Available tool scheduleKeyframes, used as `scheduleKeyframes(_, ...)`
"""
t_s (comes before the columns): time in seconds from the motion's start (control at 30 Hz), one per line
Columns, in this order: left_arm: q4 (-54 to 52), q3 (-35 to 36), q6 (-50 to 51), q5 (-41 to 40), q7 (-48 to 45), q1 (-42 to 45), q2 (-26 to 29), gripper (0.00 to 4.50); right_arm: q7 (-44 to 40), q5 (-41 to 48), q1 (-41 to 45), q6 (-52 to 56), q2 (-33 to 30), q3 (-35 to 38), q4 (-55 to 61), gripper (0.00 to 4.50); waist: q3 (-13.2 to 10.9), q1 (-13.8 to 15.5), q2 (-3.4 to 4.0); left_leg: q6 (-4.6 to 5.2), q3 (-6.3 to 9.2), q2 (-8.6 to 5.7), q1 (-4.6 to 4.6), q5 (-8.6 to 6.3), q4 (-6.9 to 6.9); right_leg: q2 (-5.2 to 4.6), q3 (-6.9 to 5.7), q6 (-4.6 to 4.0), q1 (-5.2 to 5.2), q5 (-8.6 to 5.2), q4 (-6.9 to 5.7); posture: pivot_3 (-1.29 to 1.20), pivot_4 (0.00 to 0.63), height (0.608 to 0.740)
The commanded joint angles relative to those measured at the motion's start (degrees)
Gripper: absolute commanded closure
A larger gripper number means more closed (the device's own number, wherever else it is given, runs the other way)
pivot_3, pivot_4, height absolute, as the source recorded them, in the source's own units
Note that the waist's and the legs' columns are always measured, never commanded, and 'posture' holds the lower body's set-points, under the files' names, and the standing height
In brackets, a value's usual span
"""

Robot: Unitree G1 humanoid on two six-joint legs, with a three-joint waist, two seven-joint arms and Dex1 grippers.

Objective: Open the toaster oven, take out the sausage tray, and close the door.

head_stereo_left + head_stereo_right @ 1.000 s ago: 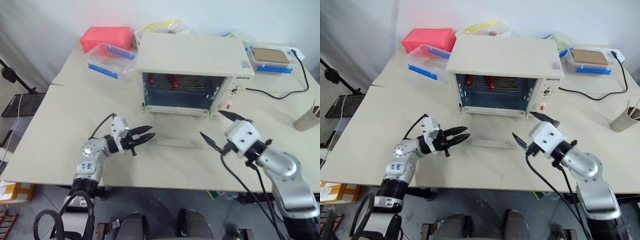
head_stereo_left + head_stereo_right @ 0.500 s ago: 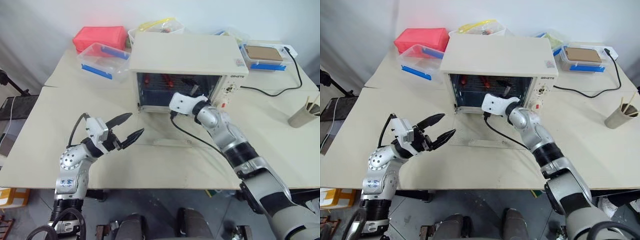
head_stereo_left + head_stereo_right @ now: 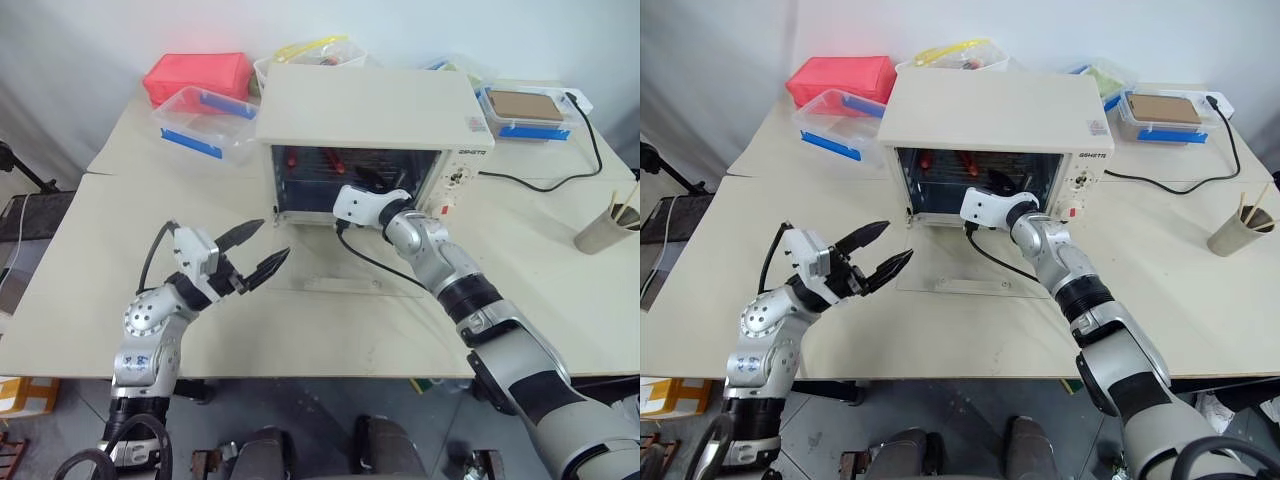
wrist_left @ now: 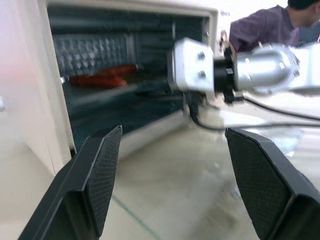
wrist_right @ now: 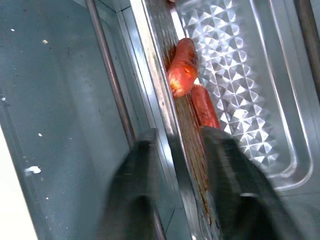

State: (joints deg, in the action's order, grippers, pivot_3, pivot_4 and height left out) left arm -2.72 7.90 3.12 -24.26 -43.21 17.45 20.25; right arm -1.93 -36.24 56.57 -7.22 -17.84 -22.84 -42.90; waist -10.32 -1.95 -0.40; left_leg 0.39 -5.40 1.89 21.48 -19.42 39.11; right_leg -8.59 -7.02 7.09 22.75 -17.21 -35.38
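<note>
A cream counter (image 3: 330, 330) holds a red box (image 3: 197, 75) at its far left, with a clear box with blue clips (image 3: 205, 125) just in front. Far right: another blue-clipped box (image 3: 527, 108), a black cable (image 3: 560, 180), a beige cup (image 3: 605, 232).

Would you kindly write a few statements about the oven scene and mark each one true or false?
1. The toaster oven has its door folded down flat. True.
2. The right gripper is closed on the rim of the sausage tray. True.
3. The left gripper holds the door's handle. False: it hovers open, holding nothing.
4. The sausage tray is out on the table. False: it sits inside the oven.
5. Sausages lie on the tray. True.
</note>
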Motion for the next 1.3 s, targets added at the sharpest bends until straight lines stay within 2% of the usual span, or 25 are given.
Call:
scheduleKeyframes(0.03, 5.3, -0.3, 2.6, -1.5, 0.1, 8.2, -0.5, 0.97, 0.8, 0.0, 1.7, -0.2, -0.1, 0.6, 2.2, 4.47, 0.0, 0.0, -0.02, 0.0, -0.02, 0.01, 0.0, 0.0, 0.01, 0.01, -0.01, 0.0, -0.01, 0.0, -0.01, 0.0, 0.15, 0.74)
scheduleKeyframes(0.2, 17.4, 0.4, 1.6, -2.5, -4.4, 21.4, -1.0, 0.97, -0.8, -0.1, 1.8, 0.5, -0.5, 1.0, 4.7, 4.5, 0.0, 0.0, -0.03, -0.04, -0.1, -0.02, 0.05, 0.04, 0.02, 0.03, -0.07, 0.0, -0.01, 0.0, 0.02, 0.0, 0.15, 0.74)
scheduleKeyframes(0.43, 27.4, 1.1, 3.0, -2.8, -9.0, 29.4, 0.3, 0.97, -5.0, -0.2, 0.3, 0.6, -1.6, 0.9, 12.4, 4.5, 0.0, -0.7, -0.03, -0.05, -0.02, -0.02, 0.12, 0.04, -0.15, 0.04, -0.31, 0.0, 0.04, 0.0, 0.1, 0.0, 0.15, 0.74)
scheduleKeyframes(0.57, 29.3, 1.6, 4.9, -3.4, -10.1, 30.9, 1.1, 0.97, -11.6, 0.3, -5.3, 2.9, -3.6, 0.8, 23.7, 4.5, 0.0, -0.9, -0.04, -0.04, 0.11, -0.02, 0.29, 0.04, -0.14, 0.05, -0.45, 0.0, 0.05, 0.0, 0.29, 0.0, 0.15, 0.74)
scheduleKeyframes(0.73, 30.7, 0.7, 7.7, -2.1, -10.8, 31.5, 2.9, 0.97, -20.4, 0.5, -18.0, 5.4, -8.1, 1.1, 42.8, 4.5, 0.0, -0.8, -0.04, -0.04, 0.13, -0.03, 0.29, 0.04, -0.08, 0.04, -0.46, 0.01, 0.05, 0.0, 0.27, 0.0, 0.15, 0.74)
scheduleKeyframes(0.87, 31.0, 0.9, 8.5, -2.4, -11.7, 31.8, 3.5, 0.97, -23.3, -0.4, -25.3, 7.7, -10.1, 3.0, 53.0, 4.5, 0.0, -0.7, -0.04, -0.1, 0.05, -0.01, 0.27, 0.09, -0.01, 0.05, -0.38, 0.01, 0.04, 0.0, 0.25, 0.0, 0.15, 0.74)
scheduleKeyframes(1.17, 29.2, 1.7, 13.2, -3.3, -12.5, 30.2, 6.0, 0.97, -25.4, -1.0, -38.1, 7.8, -16.2, 8.3, 65.3, 4.5, 0.0, 0.8, -0.06, -0.11, 0.04, -0.05, 0.27, 0.09, 0.01, 0.04, -0.36, 0.02, 0.04, 0.0, 0.27, 0.0, 0.15, 0.74)
scheduleKeyframes(1.23, 28.0, 2.9, 15.5, -4.6, -12.6, 29.4, 7.2, 0.97, -25.8, -1.3, -39.4, 7.8, -16.7, 8.8, 66.6, 4.5, 0.0, 0.7, -0.06, -0.11, 0.03, -0.04, 0.27, 0.09, 0.01, 0.05, -0.35, 0.02, 0.04, 0.0, 0.27, 0.0, 0.15, 0.74)
scheduleKeyframes(1.3, 25.9, 5.1, 22.0, -7.5, -12.5, 27.5, 9.5, 0.97, -26.1, -1.2, -41.7, 7.9, -16.7, 9.4, 69.1, 4.5, 0.0, 0.7, -0.06, -0.11, 0.04, -0.04, 0.27, 0.09, 0.01, 0.05, -0.35, 0.02, 0.04, 0.0, 0.26, 0.0, 0.15, 0.74)
